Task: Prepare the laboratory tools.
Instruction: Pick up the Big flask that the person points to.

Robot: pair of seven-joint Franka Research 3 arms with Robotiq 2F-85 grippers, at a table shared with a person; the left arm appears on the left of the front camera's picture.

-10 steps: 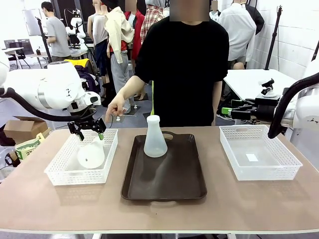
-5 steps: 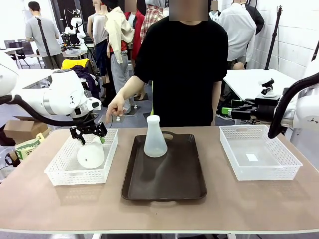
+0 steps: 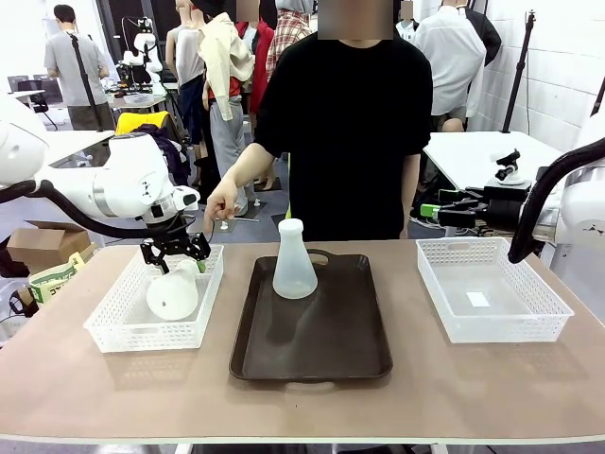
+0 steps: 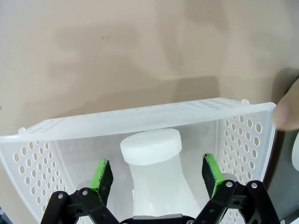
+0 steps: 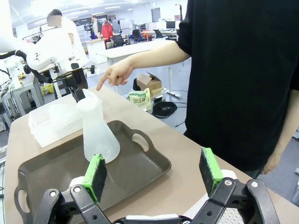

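The left gripper (image 3: 177,253) is held open over the white basket (image 3: 113,326) at 9 o'clock on the desk (image 3: 454,388). Its jaws are set either side of the neck of a flask (image 3: 173,295) lying tilted inside, and nothing is gripped. The right gripper (image 5: 153,170) is likewise open and empty. A second flask (image 3: 294,265) is stood upright at the 12 o'clock end of the brown tray (image 3: 321,350). One flask is judged placed; the other is not yet lifted across.

Brown tray (image 3: 321,345) mid table (image 3: 473,392); left basket (image 3: 142,338), right basket (image 3: 501,331) flanking.
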